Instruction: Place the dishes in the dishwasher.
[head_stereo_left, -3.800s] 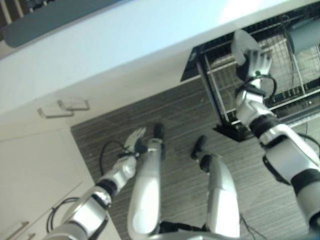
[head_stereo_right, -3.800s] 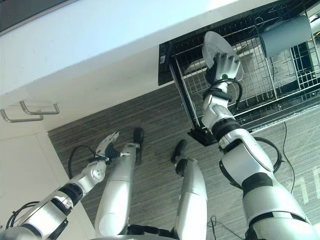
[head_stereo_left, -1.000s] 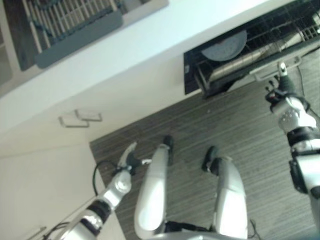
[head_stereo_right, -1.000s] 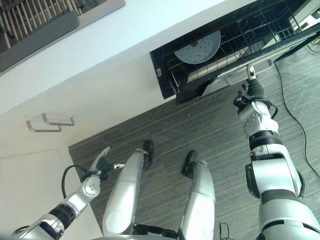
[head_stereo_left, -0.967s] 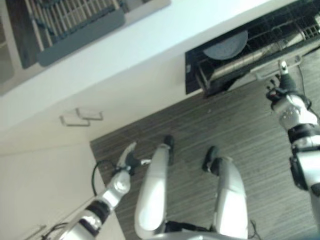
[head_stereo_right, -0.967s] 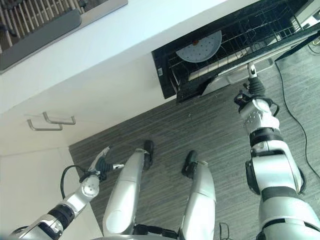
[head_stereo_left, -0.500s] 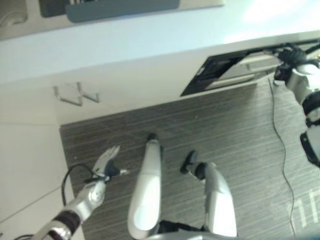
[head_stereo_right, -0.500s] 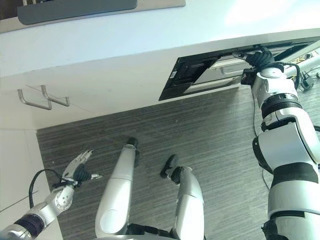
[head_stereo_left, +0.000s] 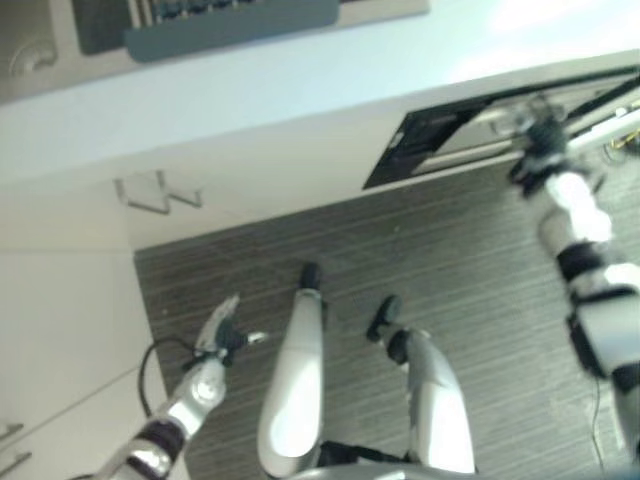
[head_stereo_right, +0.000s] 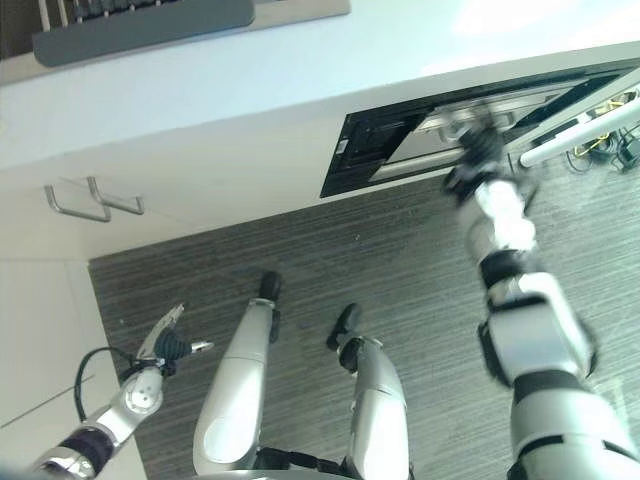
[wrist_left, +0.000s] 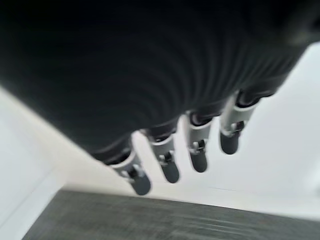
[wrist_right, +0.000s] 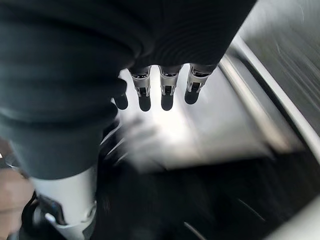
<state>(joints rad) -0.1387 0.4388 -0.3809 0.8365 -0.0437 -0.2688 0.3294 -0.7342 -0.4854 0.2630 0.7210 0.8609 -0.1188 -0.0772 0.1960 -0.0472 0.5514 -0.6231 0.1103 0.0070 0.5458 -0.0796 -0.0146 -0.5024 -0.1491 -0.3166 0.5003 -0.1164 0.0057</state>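
Observation:
The dishwasher (head_stereo_right: 400, 135) under the white counter has its steel door (wrist_right: 210, 135) swung up almost shut, so the racks and dishes inside are hidden. A pale handle bar (head_stereo_right: 578, 132) sticks out at its right end. My right hand (head_stereo_right: 478, 158) is moving fast just in front of the door, its fingers (wrist_right: 167, 95) relaxed and holding nothing, with a small gap to the steel. My left hand (head_stereo_right: 165, 345) hangs low over the floor beside the cabinets, its fingers (wrist_left: 196, 150) straight and empty.
A dark grey drying rack tray (head_stereo_right: 140, 25) sits on the white counter (head_stereo_right: 300, 70) at the far left. White cabinets with metal handles (head_stereo_right: 92, 200) stand to the left. Grey striped flooring (head_stereo_right: 400, 260) lies in front, with cables (head_stereo_right: 610, 148) at the right.
The door, earlier lowered with a plate showing in the rack, is swung up nearly shut. My right hand has opened and risen. The camera has shifted too.

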